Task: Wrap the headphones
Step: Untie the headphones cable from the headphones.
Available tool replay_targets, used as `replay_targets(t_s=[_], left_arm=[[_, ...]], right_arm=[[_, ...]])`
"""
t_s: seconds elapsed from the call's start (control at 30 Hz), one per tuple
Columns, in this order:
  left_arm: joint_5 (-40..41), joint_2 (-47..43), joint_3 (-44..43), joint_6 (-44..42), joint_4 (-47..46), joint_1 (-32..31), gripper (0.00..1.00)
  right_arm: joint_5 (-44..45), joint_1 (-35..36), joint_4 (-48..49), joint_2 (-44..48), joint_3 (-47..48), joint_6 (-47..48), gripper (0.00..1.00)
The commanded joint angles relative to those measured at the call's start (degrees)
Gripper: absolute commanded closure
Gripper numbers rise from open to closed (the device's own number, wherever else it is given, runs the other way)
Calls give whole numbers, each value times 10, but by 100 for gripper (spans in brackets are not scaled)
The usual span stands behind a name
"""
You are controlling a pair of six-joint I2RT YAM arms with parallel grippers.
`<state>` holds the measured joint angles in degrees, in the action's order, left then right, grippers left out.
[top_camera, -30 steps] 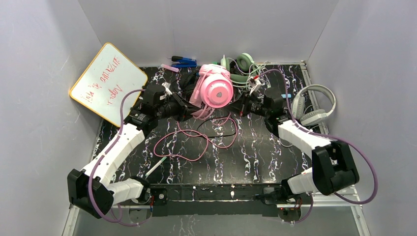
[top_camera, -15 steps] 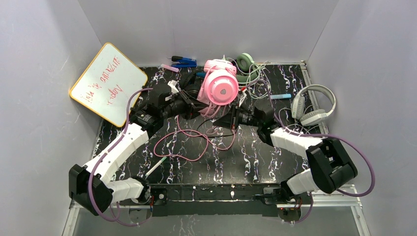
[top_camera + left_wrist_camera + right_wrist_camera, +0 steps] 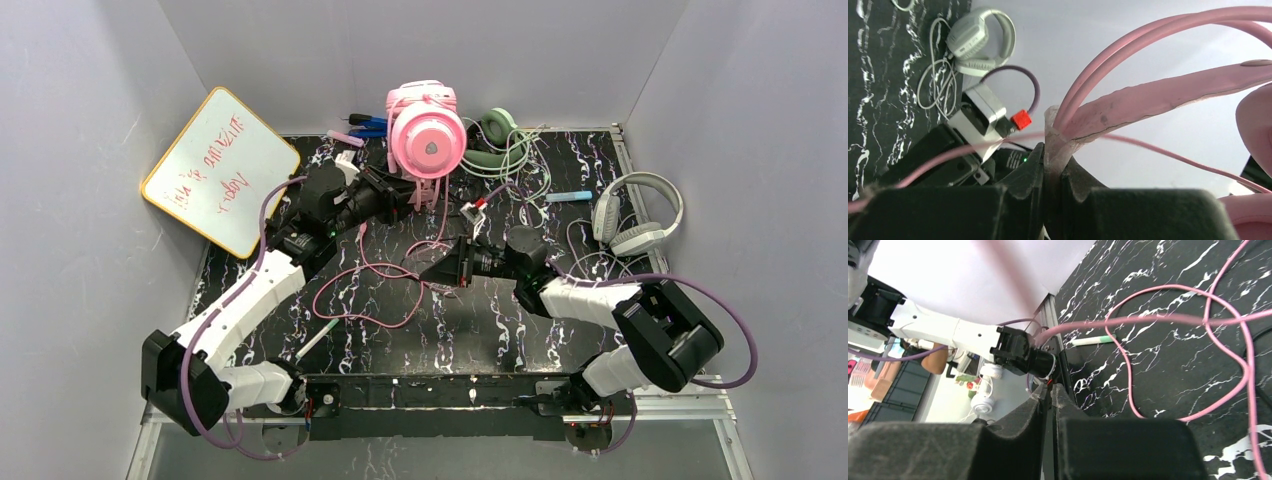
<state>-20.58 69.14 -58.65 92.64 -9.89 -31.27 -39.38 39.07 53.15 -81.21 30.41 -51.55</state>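
Note:
My left gripper (image 3: 390, 195) is shut on the headband of the pink headphones (image 3: 427, 138) and holds them up over the back of the table. The left wrist view shows the band (image 3: 1158, 95) pinched between my fingers (image 3: 1052, 165). Their pink cord (image 3: 345, 300) hangs down and loops on the black marbled table (image 3: 520, 320). My right gripper (image 3: 432, 272) is shut well above the table's middle. In the right wrist view the cord (image 3: 1158, 319) passes above its tips (image 3: 1050, 390), with nothing seen between the jaws. White-grey headphones (image 3: 635, 215) lie at the right edge. No black-and-blue headset shows clearly.
A green headset (image 3: 495, 135) with tangled pale cords lies at the back. A whiteboard (image 3: 220, 170) leans at the left wall. A green-tipped marker (image 3: 315, 340) lies near the front left, a blue marker (image 3: 570, 196) at the right. Walls enclose three sides.
My left gripper has lifted the pink headphones up and toward the back wall. My right gripper has moved away from them, leftward and nearer, to above the table's middle by the cord.

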Motion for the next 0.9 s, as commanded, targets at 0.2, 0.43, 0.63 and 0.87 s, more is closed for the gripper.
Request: replay_targets(t_s=[0.2,0.43,0.63,0.87], left_arm=[[449,-20,-275,-155,473,-2,100],[597,-16,-264,-171,497,-2,100],[566,0,-279,-171,477,-2,100],[545,-25,-298,-180,482,-2,100]], right_arm=[[16,73,-137,47,23,27,99],[62,130,-326,99,97,86,99],[134,144,-448,136,121,147,90],[332,140,-531,242,136,292,17]])
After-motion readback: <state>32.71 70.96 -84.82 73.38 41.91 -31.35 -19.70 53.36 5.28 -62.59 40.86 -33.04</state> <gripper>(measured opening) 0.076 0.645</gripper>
